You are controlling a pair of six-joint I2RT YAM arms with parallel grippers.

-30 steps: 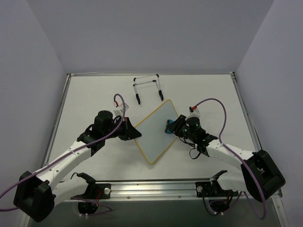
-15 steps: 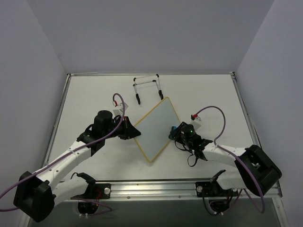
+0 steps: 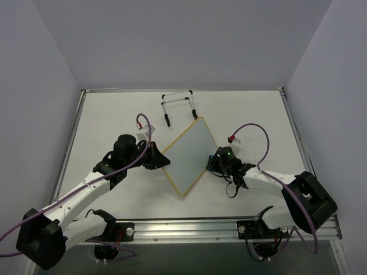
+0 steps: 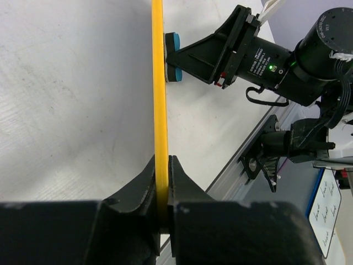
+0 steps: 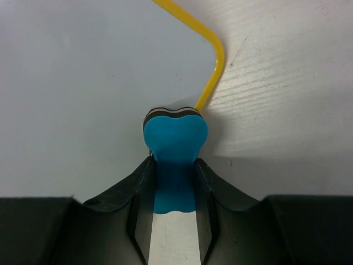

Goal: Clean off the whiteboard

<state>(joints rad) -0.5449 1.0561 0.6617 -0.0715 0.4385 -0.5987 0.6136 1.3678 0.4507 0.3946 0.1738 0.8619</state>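
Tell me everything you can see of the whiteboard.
The whiteboard is a small rectangular panel: smooth white face, no writing visible, thin yellow frame, rounded corners. From above it sits diamond-wise just before the black wire stand. The left gripper is shut on its left corner, the frame edge between the fingers. The blue eraser, held in the right gripper, presses its face beside the right corner. Whether the board lies flat cannot be told.
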